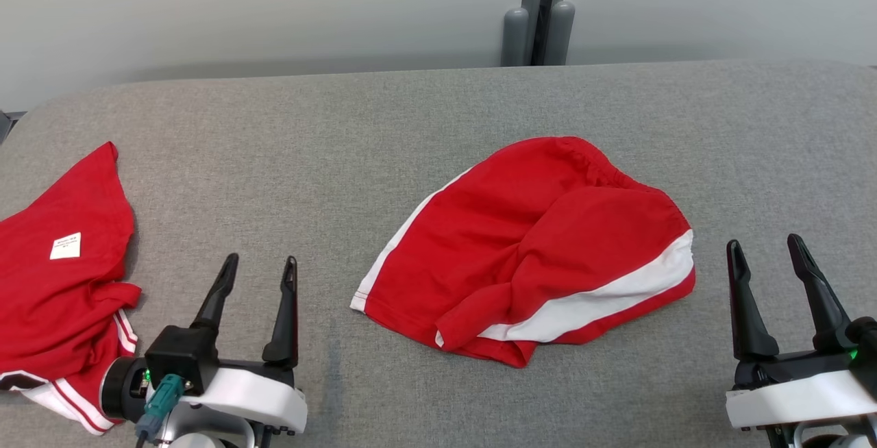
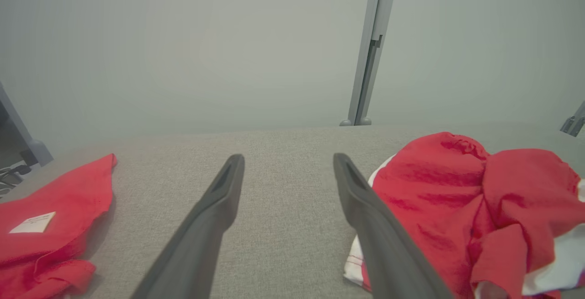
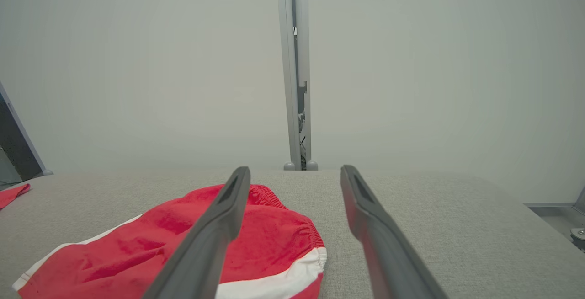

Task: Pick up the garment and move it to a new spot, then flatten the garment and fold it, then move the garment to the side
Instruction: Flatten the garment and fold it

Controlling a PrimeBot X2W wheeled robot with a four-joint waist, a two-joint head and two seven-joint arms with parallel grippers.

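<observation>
My left gripper (image 1: 262, 262) sits at the lower left of the head view, its two dark fingers spread wide with nothing between them. My right gripper (image 1: 764, 244) sits at the lower right, likewise spread and empty. Both pairs of fingers point up the frame over the grey padded table (image 1: 274, 126). Between the two grippers, in the middle of the frame and a little toward the right, lie the red shorts (image 1: 534, 256), rumpled, with white side stripes and a gathered waistband along their upper right edge. They touch neither gripper: bare table shows between their lower left corner and my left fingers, and between their right edge and my right fingers. In the left wrist view the shorts bulge at the right, partly behind that view's right finger. In the right wrist view they lie at the lower left, behind the left finger. A second red garment (image 1: 62, 277) with a white label (image 1: 66, 246) lies crumpled at the far left edge of the head view, just beside my left wrist. At the top centre a grey post (image 1: 538, 9) rises against the pale wall.
</observation>
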